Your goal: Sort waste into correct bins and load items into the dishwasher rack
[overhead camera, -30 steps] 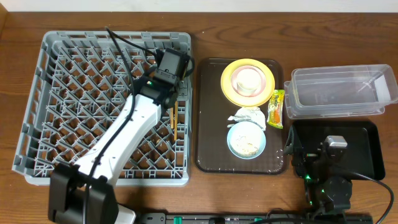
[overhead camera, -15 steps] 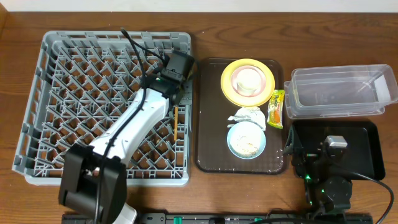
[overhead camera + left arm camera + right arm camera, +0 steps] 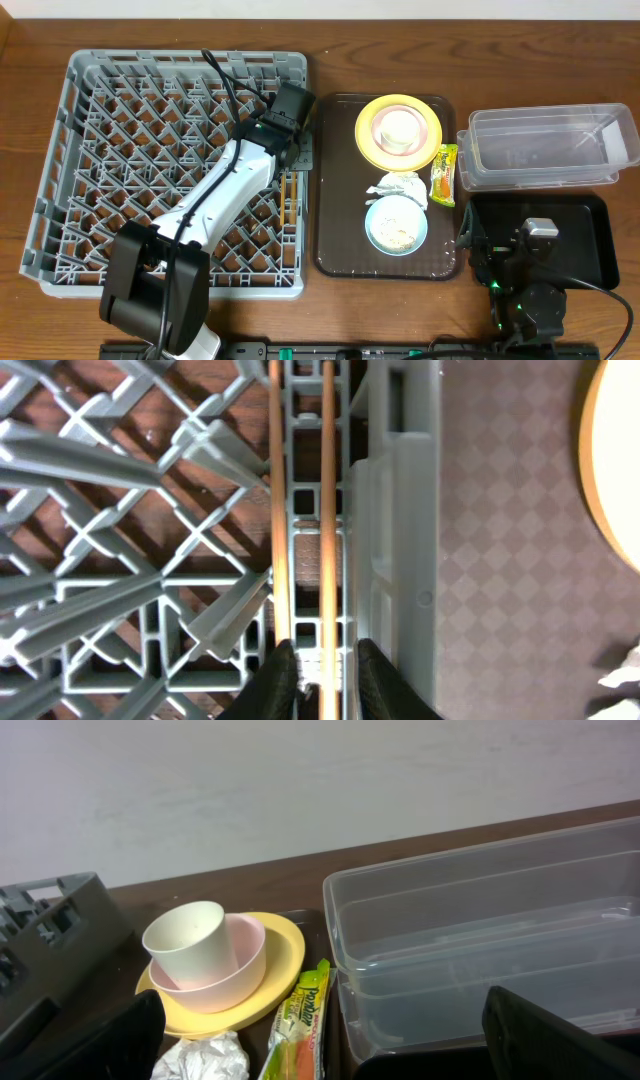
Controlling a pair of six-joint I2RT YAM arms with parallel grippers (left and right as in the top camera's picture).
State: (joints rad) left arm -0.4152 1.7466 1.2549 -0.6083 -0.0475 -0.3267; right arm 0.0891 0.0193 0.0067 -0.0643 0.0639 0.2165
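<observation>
Print on the snack wrapper [image 3: 300,1020] was illegible. The left end effector [image 3: 320,685] stood slightly parted, released. One chopstick [image 3: 275,510] lay between its fingers and one by the left finger, extending ahead in the dishwasher rack [image 3: 390,560]. The right end effector [image 3: 325,1030] stood wide, empty.

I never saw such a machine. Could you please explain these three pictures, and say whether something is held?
Two robot arms stand at a table, each with a two-finger gripper. One picture looks down from above; the other two come from wrist cameras. The left gripper is over the grey rack, fingers slightly apart at the ends of two chopsticks lying in it. The right gripper is wide open, empty. The brown tray bears a yellow plate with bowl and cup, a napkin, a blue bowl, a wrapper. Right of it: a clear bin, a black bin.
</observation>
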